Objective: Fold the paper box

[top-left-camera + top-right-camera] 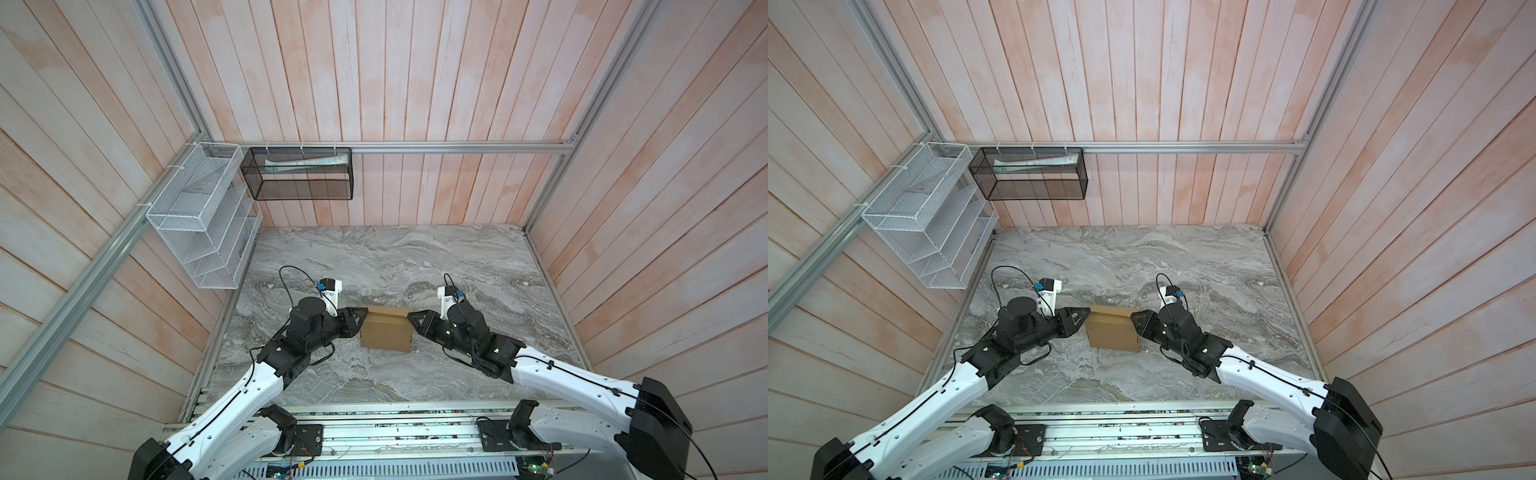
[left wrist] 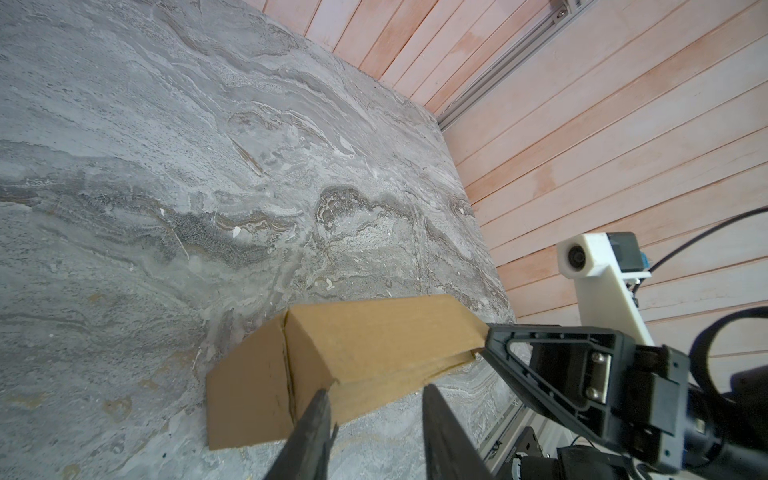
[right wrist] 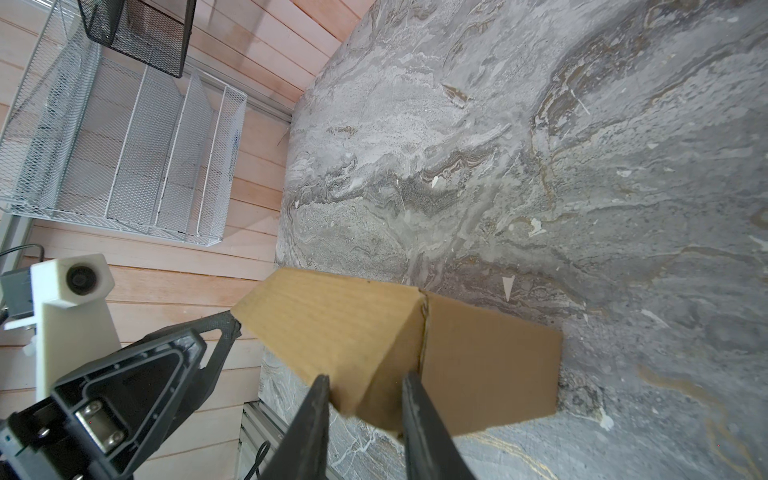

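The paper box (image 1: 386, 336) (image 1: 1115, 334) is plain brown cardboard, folded up and standing mid-table on the grey marbled top. My left gripper (image 1: 362, 315) (image 1: 1087, 312) is at its left end. In the left wrist view the box (image 2: 374, 345) is at the left gripper's fingertips, and the gap between the fingers shows mostly bare table top. My right gripper (image 1: 410, 316) (image 1: 1133, 316) is at the box's right end. In the right wrist view the right gripper (image 3: 365, 378) has a finger on each side of the box (image 3: 332, 324) at its near corner, which looks blurred.
A white wire rack (image 1: 199, 224) hangs on the left wall and a black mesh basket (image 1: 299, 174) on the back rail. Planked walls close the table (image 1: 415, 266) on three sides. An aluminium rail (image 1: 374, 419) runs along the near edge.
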You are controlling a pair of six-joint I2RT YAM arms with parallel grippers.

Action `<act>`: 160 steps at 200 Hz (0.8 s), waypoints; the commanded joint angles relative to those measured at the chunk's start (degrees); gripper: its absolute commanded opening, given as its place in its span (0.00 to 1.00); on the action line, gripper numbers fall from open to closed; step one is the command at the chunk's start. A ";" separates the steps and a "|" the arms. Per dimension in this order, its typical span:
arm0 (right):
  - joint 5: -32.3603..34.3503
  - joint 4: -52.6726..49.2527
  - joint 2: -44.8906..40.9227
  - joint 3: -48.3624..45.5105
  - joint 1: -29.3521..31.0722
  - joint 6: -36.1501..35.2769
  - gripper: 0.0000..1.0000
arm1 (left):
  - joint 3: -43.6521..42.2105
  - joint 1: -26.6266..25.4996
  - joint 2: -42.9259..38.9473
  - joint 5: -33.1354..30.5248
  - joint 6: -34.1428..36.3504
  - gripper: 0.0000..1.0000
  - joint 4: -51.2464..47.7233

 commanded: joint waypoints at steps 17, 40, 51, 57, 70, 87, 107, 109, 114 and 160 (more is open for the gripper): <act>1.34 -4.06 0.77 -0.38 0.54 -1.17 0.30 | -1.60 0.36 0.14 1.30 -1.13 0.38 2.75; 1.52 -4.24 0.55 -0.48 0.65 -1.17 0.29 | -1.83 0.53 0.11 0.57 -1.36 0.38 2.41; 1.50 -4.31 0.39 -0.50 0.77 -1.26 0.29 | -1.62 0.62 -0.20 0.01 -1.40 0.37 1.91; 1.62 -4.33 0.37 -0.47 0.78 -1.26 0.29 | -1.50 0.70 -0.34 -0.44 -1.36 0.38 1.43; 1.80 -4.50 0.22 -0.49 0.89 -1.26 0.28 | -0.84 0.84 -0.70 -1.60 -1.03 0.38 0.12; 1.86 -4.52 0.11 -0.66 0.98 -1.33 0.28 | -0.32 1.16 -0.70 -2.70 -0.83 0.38 -1.37; 1.88 -4.59 0.11 -0.51 1.20 -1.35 0.27 | 0.39 1.66 -0.11 -2.77 -1.17 0.43 -1.92; 1.84 -4.59 0.11 -0.52 1.23 -1.42 0.27 | 0.41 1.67 -0.01 -2.74 -1.18 0.44 -2.00; 1.89 -4.62 0.11 -0.48 1.31 -1.44 0.27 | 0.69 1.76 0.36 -2.60 -1.18 0.45 -2.14; 2.08 -4.77 0.28 -0.34 1.85 -1.44 0.27 | 2.78 2.11 4.64 -2.74 -0.74 0.49 -2.37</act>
